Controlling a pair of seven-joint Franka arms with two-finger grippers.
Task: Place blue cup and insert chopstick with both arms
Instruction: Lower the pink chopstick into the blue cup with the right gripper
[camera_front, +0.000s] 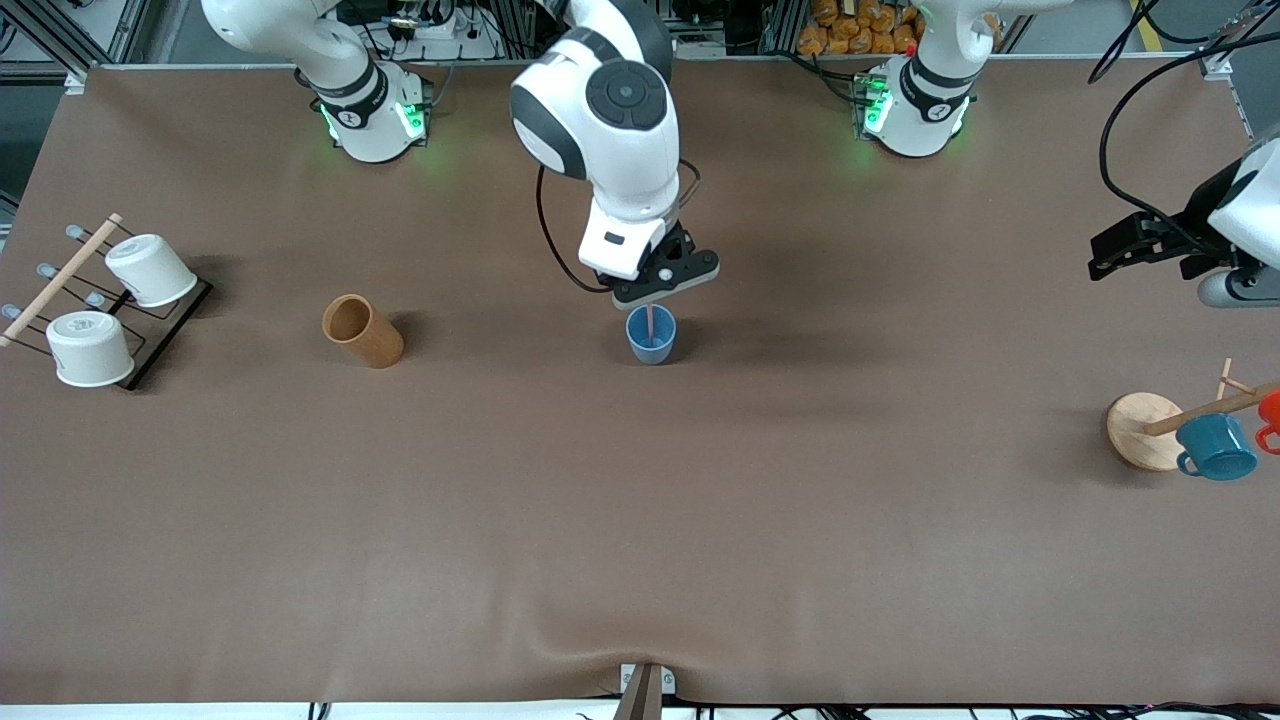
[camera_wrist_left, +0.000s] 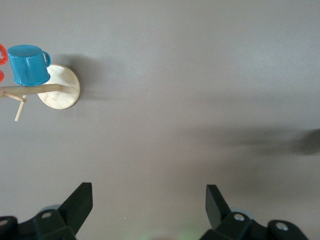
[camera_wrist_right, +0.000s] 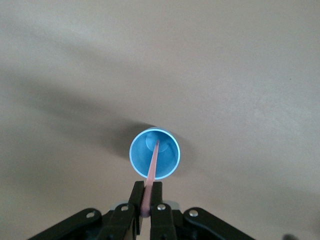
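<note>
My right tool (camera_front: 655, 297) hangs directly above the upright blue cup (camera_front: 651, 335) mid-bench, pinching the chopstick (camera_wrist_right: 152, 167), its long axis pointing down into the cup. My left tool (camera_wrist_left: 147, 207) waits, wide open.

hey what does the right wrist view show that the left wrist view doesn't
Only the right wrist view shows the blue cup standing upright, with the right claw above it, shut on the pink chopstick, whose lower end is inside the cup. Only the left wrist view shows the open, empty left claw, plus the teal mug hanging on a wooden mug stand. Both show the brown table cover.
</note>
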